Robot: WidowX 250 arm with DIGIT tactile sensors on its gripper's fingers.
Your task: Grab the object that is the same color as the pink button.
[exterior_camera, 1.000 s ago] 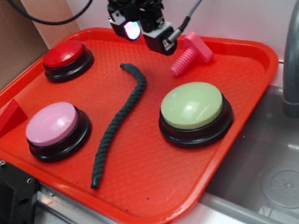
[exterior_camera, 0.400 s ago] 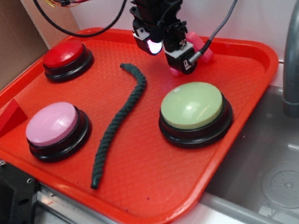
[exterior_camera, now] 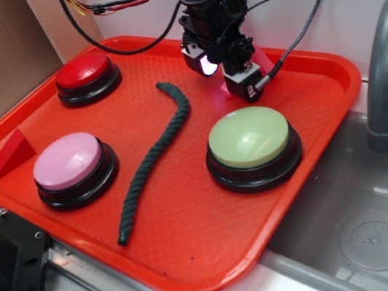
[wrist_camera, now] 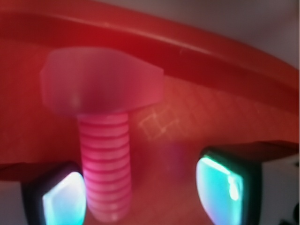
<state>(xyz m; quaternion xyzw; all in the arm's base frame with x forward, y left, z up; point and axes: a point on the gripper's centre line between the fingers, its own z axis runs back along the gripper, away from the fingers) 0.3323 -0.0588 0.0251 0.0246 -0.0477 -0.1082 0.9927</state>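
Jaws hanging wide open around the pink bolt [wrist_camera: 105,154]
Green button [exterior_camera: 249,137] and tray rim [wrist_camera: 197,49] are crowding me; I'm gripping nothing.

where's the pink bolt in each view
Exterior: the pink bolt is near the tray's far edge, mostly hidden behind the gripper; only a pink sliver shows.
Wrist: it fills the left half, head up, ribbed shaft running down beside the left fingertip.
Shared landmark: the red tray's raised rim just beyond the bolt.
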